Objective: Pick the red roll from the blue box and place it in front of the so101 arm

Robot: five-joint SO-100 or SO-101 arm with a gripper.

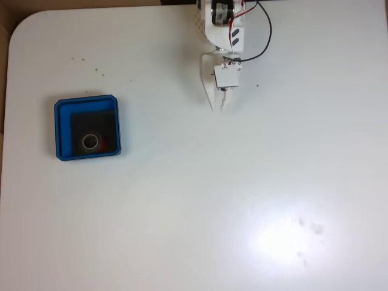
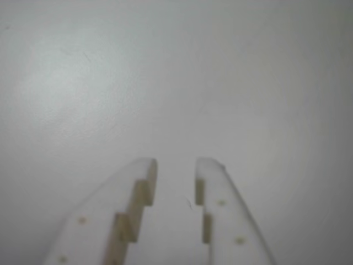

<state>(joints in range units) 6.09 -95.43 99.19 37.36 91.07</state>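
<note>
In the fixed view the red roll [image 1: 92,142] is seen inside the blue box [image 1: 87,129], toward its six o'clock edge. The gripper [image 2: 175,165] is held shut, empty. The roll is judged light and stiff; its rim should be pinched.

Red roll [image 1: 92,142] lies flat, hole up, on the black floor of the blue box [image 1: 86,102]. Box sits left on the table; so101 arm [image 1: 222,42] at top centre, well apart.
</note>
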